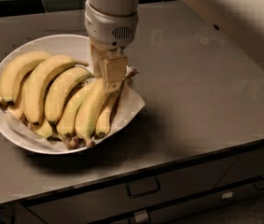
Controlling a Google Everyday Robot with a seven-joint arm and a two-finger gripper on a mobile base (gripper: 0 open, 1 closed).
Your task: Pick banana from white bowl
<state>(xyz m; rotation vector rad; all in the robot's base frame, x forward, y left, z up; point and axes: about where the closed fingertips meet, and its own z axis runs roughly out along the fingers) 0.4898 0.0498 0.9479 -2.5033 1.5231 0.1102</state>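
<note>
At the 2 o'clock side of the white bowl (pixel 1 118), the claw (pixel 109 78) reaches straight down onto the upper end of the banana (pixel 88 116). This is the long, nearly straight one lying fifth from the left, its dark stem pointing to 6 o'clock. We cannot tell whether the claw is spread or pinching the fruit, because its own wrist hides the contact.

Risks, as we judge them: the banana lies pressed between a neighbour (pixel 71 118) at its 9 o'clock and a thinner, shorter banana (pixel 105 115) at its 3 o'clock. A lift could therefore drag either along or catch both at once. A hold so near one end would let the long fruit swing or slip out. The crumpled paper liner (pixel 132 101), which spills over the rim toward 4 o'clock, could snag and rise too. A sideways pull might slide the bowl on the smooth worktop (pixel 206 92).

Three plumper curved bananas (pixel 40 85) fill the 9 o'clock half, the nearest one's tip right beside the claw. Drawer handles (pixel 143 188) line the front below the worktop edge.
</note>
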